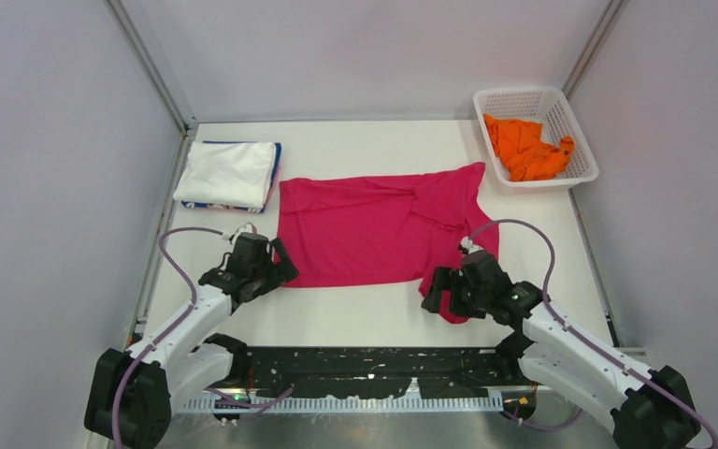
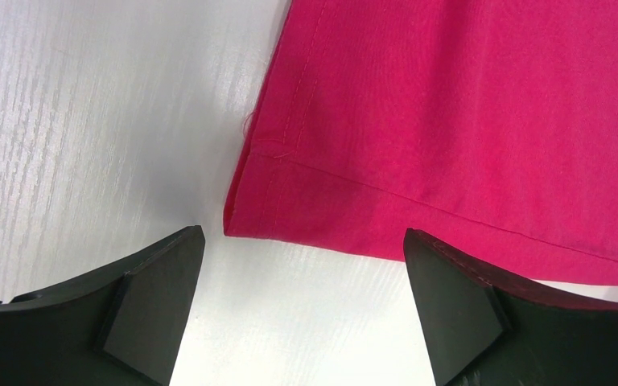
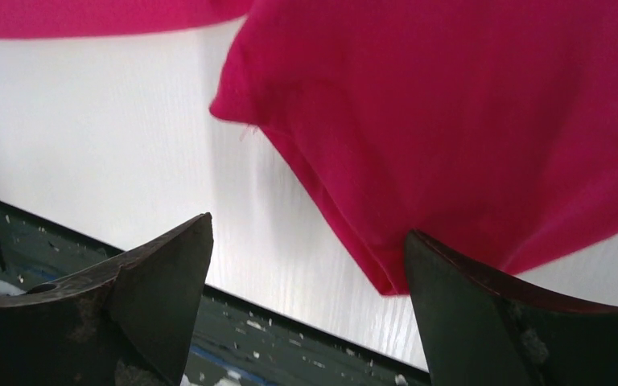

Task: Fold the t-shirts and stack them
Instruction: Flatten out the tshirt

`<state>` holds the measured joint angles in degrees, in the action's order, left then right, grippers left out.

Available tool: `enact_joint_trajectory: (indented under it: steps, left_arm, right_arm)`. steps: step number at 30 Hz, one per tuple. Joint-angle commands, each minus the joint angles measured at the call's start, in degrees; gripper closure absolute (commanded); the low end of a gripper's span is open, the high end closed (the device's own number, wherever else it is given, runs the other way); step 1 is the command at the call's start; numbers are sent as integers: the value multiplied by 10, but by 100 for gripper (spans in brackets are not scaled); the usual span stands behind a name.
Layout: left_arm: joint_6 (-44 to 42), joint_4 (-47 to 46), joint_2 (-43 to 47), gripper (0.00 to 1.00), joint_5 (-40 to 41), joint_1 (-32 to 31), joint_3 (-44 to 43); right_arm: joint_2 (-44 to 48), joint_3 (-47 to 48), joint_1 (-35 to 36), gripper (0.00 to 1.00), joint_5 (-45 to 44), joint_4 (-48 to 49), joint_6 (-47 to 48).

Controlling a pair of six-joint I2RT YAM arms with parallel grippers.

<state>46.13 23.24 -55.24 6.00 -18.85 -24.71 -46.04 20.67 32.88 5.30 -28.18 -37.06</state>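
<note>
A magenta-pink t-shirt (image 1: 374,229) lies spread flat in the middle of the table, with one sleeve hanging toward the near right. My left gripper (image 1: 276,271) stands open at the shirt's near left hem corner (image 2: 245,221), with the corner between its fingertips (image 2: 302,273). My right gripper (image 1: 439,295) is open at the sleeve (image 3: 451,145), near the table's front edge. Its right finger (image 3: 467,322) stands at the sleeve's lowest fold, and nothing is pinched. An orange t-shirt (image 1: 526,150) lies crumpled in the basket. A folded white t-shirt (image 1: 227,171) tops a stack at the back left.
The white lattice basket (image 1: 522,94) stands at the back right corner. Blue and pink folded edges (image 1: 274,178) show under the white shirt. A dark strip (image 3: 273,346) runs along the table's near edge, right below my right gripper. Grey walls enclose the table.
</note>
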Motion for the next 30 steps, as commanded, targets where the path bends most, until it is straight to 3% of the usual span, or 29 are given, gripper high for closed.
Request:
enact_joint_trajectory:
  steps: [1, 9, 16, 24, 30]
  left_arm:
    - [2, -3, 5, 1, 10, 0, -7]
    - [3, -1, -4, 3, 16, 0, -5]
    - [8, -16, -41, 17, 18, 0, -10]
    - [16, -28, -84, 34, 27, 0, -23]
    - [11, -36, -107, 49, -19, 0, -30]
  right_arm:
    - [63, -7, 9, 5, 38, -119, -36]
    - [149, 37, 9, 5, -19, -148, -25]
    - [140, 81, 10, 5, -107, -132, -10]
    - [100, 82, 10, 5, -110, -112, 0]
    - [90, 78, 9, 5, -133, -115, -3]
